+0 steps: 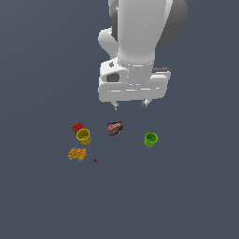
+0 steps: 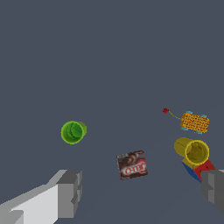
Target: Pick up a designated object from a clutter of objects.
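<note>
The designated object, a small flat brown-and-red box [image 1: 115, 128] [image 2: 131, 165] with whitish markings, lies on the grey floor in the middle of the clutter of objects. My gripper [image 1: 130, 104] [image 2: 142, 194] hangs above it, open, with nothing between its fingers [image 2: 70, 194]. In the exterior view the box lies just below the left fingertip. Around it lie a yellow cup [image 1: 84, 136] [image 2: 192, 150], a green cup [image 1: 150, 139] [image 2: 73, 132], a red-topped cube, an orange pull toy [image 1: 77, 153] [image 2: 194, 122] and a tiny red bit [image 1: 95, 160] [image 2: 166, 111].
The white arm body [image 1: 135, 51] fills the upper middle of the exterior view. The yellow cup lies partly over the red-topped cube. A plain dark grey floor [image 1: 186, 196] surrounds the items.
</note>
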Tool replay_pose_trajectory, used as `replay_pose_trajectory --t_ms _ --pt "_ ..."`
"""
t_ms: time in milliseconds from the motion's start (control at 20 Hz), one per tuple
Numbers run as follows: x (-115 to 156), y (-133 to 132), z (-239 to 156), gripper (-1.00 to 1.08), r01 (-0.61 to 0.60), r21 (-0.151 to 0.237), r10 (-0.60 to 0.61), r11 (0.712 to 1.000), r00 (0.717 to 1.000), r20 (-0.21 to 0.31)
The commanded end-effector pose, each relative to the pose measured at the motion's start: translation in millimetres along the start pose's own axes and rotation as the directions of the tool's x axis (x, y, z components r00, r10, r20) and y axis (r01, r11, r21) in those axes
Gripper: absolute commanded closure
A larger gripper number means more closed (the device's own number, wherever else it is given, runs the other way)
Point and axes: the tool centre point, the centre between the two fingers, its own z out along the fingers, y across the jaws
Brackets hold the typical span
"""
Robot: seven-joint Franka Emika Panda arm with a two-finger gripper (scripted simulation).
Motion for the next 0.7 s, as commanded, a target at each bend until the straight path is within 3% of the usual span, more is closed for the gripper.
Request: replay_pose_trajectory --t_ms 0,650 --pt "0 0 0 -0.92 0.0 0.0 0.0 1.0 1.0 0.0" --pt "4 -18 -3 -0.92 0.029 0.027 -0.029 0.999 1.0 0.004"
